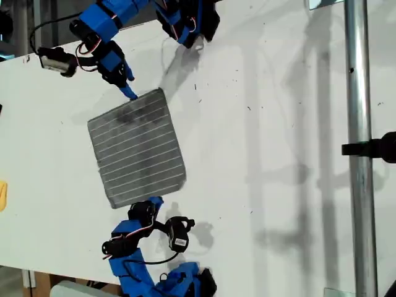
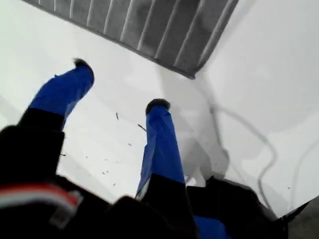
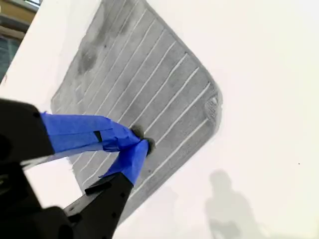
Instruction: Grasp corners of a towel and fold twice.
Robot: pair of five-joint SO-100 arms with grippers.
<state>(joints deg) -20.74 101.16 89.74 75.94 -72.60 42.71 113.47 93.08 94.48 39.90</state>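
Note:
The grey towel (image 1: 137, 147) with thin white stripes lies flat on the white table, with a darker patch near its upper edge in the exterior view. At the top of that view, my first gripper (image 1: 129, 93) (image 2: 119, 84) hovers open over bare table just off the towel's (image 2: 149, 30) upper edge, and a towel corner (image 2: 192, 74) lies ahead of it. From the bottom of the exterior view, my second gripper (image 1: 152, 202) (image 3: 142, 145) reaches to the towel's (image 3: 144, 79) lower edge. Its blue fingertips are closed together over the fabric. No fabric looks lifted.
A small yellow object (image 1: 2, 195) sits at the exterior view's left edge. A vertical metal pole (image 1: 359, 148) with a black clamp (image 1: 377, 148) crosses the exterior view's right side. White table (image 1: 266, 154) stretches between towel and pole. Cables trail from both arms.

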